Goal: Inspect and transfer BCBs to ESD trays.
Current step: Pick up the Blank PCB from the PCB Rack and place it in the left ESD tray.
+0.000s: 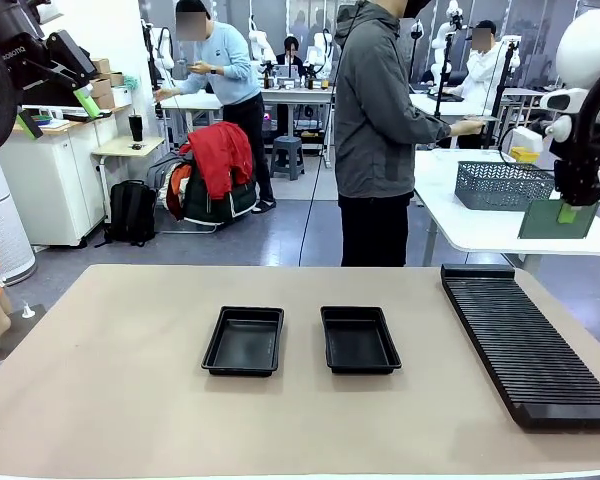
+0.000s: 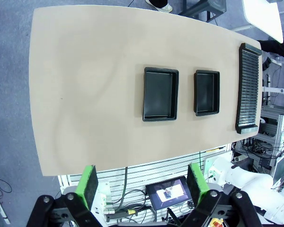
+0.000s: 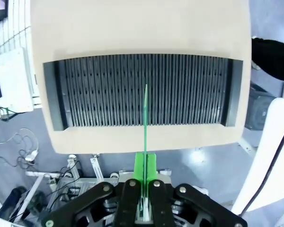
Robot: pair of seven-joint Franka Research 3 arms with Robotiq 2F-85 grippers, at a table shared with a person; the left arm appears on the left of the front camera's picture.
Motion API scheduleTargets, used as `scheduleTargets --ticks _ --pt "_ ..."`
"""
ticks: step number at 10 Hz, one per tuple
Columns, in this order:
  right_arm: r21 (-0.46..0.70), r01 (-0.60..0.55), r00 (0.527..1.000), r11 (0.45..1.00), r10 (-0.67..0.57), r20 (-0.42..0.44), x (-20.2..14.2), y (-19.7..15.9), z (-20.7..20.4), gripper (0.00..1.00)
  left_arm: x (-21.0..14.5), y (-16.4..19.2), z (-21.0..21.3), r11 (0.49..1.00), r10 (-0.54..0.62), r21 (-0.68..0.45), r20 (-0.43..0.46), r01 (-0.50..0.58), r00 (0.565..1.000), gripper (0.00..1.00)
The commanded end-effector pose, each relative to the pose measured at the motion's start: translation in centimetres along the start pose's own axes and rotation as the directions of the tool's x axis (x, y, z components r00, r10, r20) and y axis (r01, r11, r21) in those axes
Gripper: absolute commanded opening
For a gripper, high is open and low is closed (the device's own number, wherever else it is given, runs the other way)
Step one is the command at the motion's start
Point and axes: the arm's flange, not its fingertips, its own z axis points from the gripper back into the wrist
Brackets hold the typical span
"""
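Front view. Up at the right edge, right gripper (image 1: 568,213) shut tight on the top edge of a thin flat green rectangular circuit board (image 1: 555,222), held high, well above the beige tabletop (image 1: 120,380). Upper left, left gripper (image 1: 57,112) spread wide, nothing in it. Down centre, a shallow black rectangular plastic tray (image 1: 243,341) left of middle and its twin tray (image 1: 359,339) just right of it, both bare. Along the right side, long black ribbed rack (image 1: 525,345). Just past the far edge, person in a grey jacket (image 1: 375,120).

Left wrist view. Straight down from height: green pads (image 2: 88,187) far apart at the bottom, both trays mid-frame, near each other but not touching, rack at the right.

Right wrist view. Board edge-on, a thin green line rising from between the closed pads, over the rack's slots.

Risks, judged from here:
- Pinched at one edge only, so likely to twist or slip on a fast swing.
- On a tilted descent, a corner apt to catch a tray's raised rim, leaving the board propped rather than flat.
- Released from too high, liable to bounce out.
- Little margin inside the tray floor.
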Motion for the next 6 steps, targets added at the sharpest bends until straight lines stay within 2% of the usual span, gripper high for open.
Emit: scheduleTargets --ticks 1,5,6 --pt "0.011 0.025 1.000 1.000 -0.025 -0.001 -0.4 -0.4 1.3 0.00 -0.2 0.2 0.0 1.000 -0.003 0.013 -0.001 0.003 1.000 1.00" --pt "-0.009 0.015 1.000 1.000 -0.015 0.022 -1.4 0.3 2.5 0.00 -0.2 0.2 0.0 1.000 -0.003 0.013 -0.001 0.003 1.000 1.00" --pt "-0.013 0.022 1.000 1.000 -0.022 0.004 -1.2 0.0 2.7 0.00 -0.2 0.2 0.0 1.000 -0.003 0.013 -0.001 0.003 1.000 1.00"
